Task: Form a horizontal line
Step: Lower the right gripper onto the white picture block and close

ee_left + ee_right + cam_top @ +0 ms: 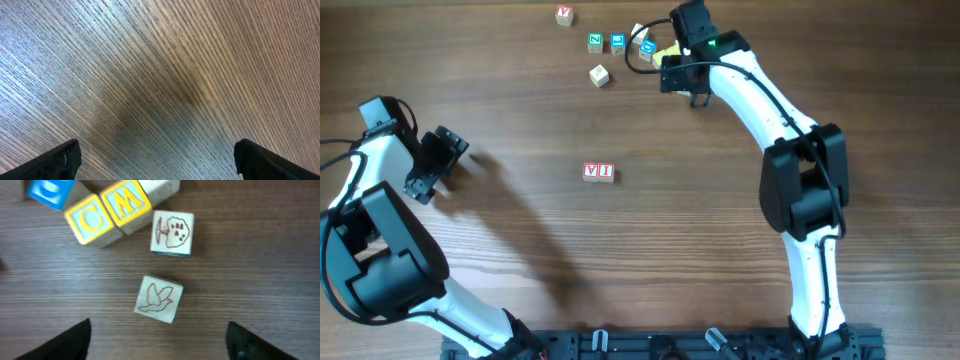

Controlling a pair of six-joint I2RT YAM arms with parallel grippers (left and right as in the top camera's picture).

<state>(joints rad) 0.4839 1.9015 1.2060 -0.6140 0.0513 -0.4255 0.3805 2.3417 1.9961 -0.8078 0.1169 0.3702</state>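
- Right pincer point(159, 342) gapes wide and empty; the bird cube point(158, 299) sits just beyond it, centred.
- The horizontal line point(598, 172), so far two touching red-lettered cubes, runs left-right at mid-table, to my left and nearer.

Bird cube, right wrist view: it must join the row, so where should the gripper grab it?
Probably pinch the bird cube across its left and right faces, straight from above. It lies flat, slightly turned, clear of the tree cube, so both faces are free for the right gripper.
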